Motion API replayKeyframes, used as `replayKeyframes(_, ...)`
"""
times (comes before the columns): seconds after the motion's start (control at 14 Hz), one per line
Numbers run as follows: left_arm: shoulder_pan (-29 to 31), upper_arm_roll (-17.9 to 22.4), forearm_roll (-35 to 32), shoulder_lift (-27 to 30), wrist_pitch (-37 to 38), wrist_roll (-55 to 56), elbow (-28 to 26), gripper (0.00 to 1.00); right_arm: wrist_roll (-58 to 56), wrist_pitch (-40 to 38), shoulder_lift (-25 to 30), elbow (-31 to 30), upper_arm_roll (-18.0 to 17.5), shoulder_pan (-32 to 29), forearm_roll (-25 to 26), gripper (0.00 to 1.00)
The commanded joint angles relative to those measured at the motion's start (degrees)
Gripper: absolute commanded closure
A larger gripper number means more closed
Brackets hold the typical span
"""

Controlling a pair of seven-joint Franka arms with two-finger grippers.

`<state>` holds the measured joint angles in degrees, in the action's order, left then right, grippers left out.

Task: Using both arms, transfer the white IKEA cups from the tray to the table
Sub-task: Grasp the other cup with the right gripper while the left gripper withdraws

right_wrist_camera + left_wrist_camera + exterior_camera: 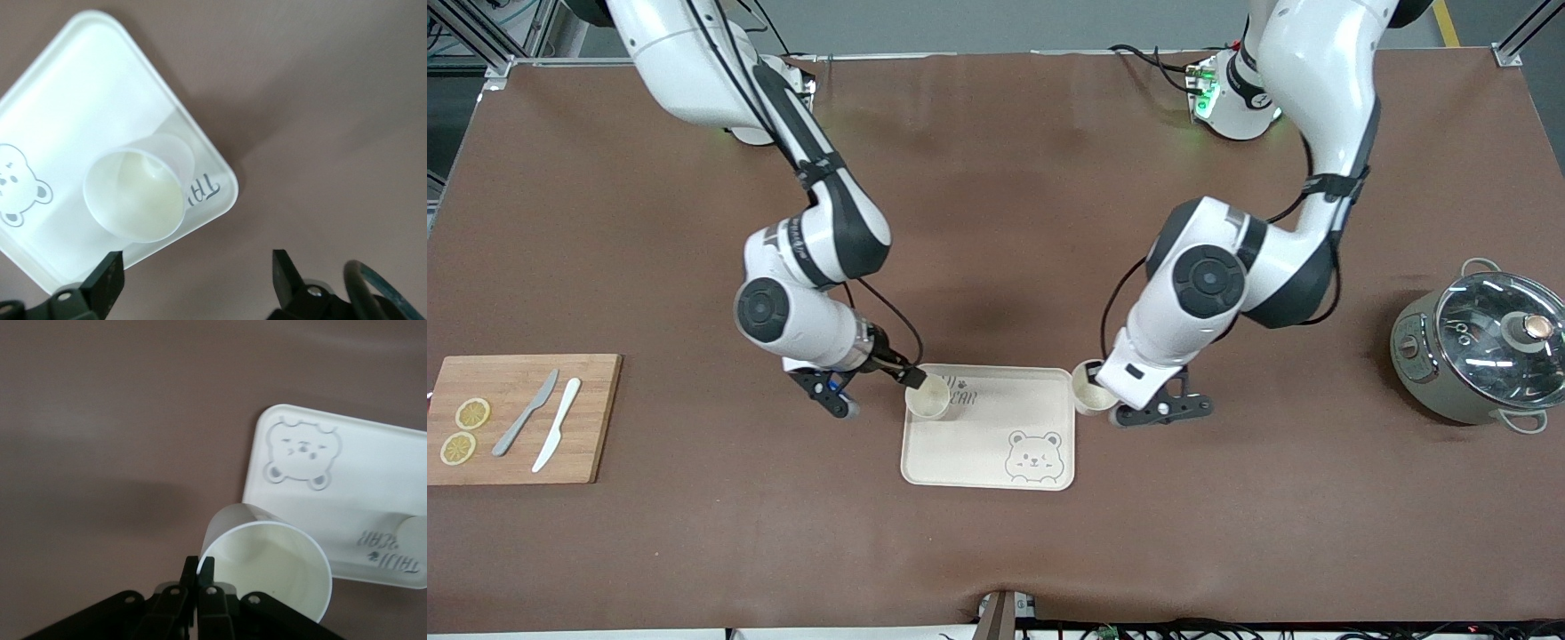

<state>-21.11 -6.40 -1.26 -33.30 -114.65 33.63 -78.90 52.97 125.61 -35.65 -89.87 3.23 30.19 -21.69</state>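
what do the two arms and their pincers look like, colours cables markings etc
Both arms are glossy white with rounded, bulky segments, black bands at the joints and round black caps on the elbow joints. Thin black cables run along each. The left arm has a green light glowing at its base. The left pincer and right pincer are black, each with two slim fingers. No printed markings are readable.

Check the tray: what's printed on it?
Cream tray with a grey line-drawn bear face in one corner and lettering near the other end; clearest in the front view.
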Motion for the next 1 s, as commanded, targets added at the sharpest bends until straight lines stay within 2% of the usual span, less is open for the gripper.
replayKeyframes(0.0,4.4,-0.4,-3.3,5.4,2.4,-7.2,-7.0,1.00,1.1,-0.8,-1.9,2.8,0.6,1.2,0.0,0.36)
replayKeyframes(0.07,5.9,-0.4,-3.9,6.8,2.4,-9.2,-9.5,1.00,1.1,-0.5,-2.1,2.8,0.6,0.9,0.9,0.41)
replayKeyframes(0.14,7.1,-0.4,-4.0,8.1,2.4,-10.0,-11.8,1.00,1.3,0.8,-2.5,2.8,0.6,1.0,0.9,0.53)
replayKeyframes(0.21,8.6,-0.4,-4.0,9.0,2.3,-10.4,-14.2,1.00,1.4,3.2,-3.4,2.7,0.6,1.3,0.9,0.57)
replayKeyframes(0.43,13.7,-0.7,-5.2,10.2,0.6,-10.5,-20.8,1.00,1.4,6.8,-5.1,2.7,0.6,1.3,0.9,0.56)
replayKeyframes(0.5,14.6,-0.7,-5.5,10.4,-1.1,-10.5,-23.1,1.00,1.4,6.9,-5.3,2.7,0.7,1.2,1.0,0.65)
replayKeyframes(0.57,15.4,-0.6,-5.5,10.7,-3.2,-10.5,-25.7,1.00,1.4,6.9,-5.4,2.5,0.7,1.2,1.1,0.86)
replayKeyframes(0.64,16.7,-0.7,-5.6,10.9,-5.8,-10.6,-28.0,1.00,1.4,6.8,-5.4,2.5,0.7,1.0,1.0,1.00)
replayKeyframes(0.79,19.1,-0.9,-5.6,11.2,-10.8,-12.6,-32.1,1.00,1.2,6.2,-5.0,2.5,0.7,0.8,1.1,1.00)
replayKeyframes(0.93,20.3,-0.9,-5.6,11.0,-12.8,-13.4,-33.9,1.00,1.0,4.5,-3.7,2.9,0.9,0.7,1.0,1.00)
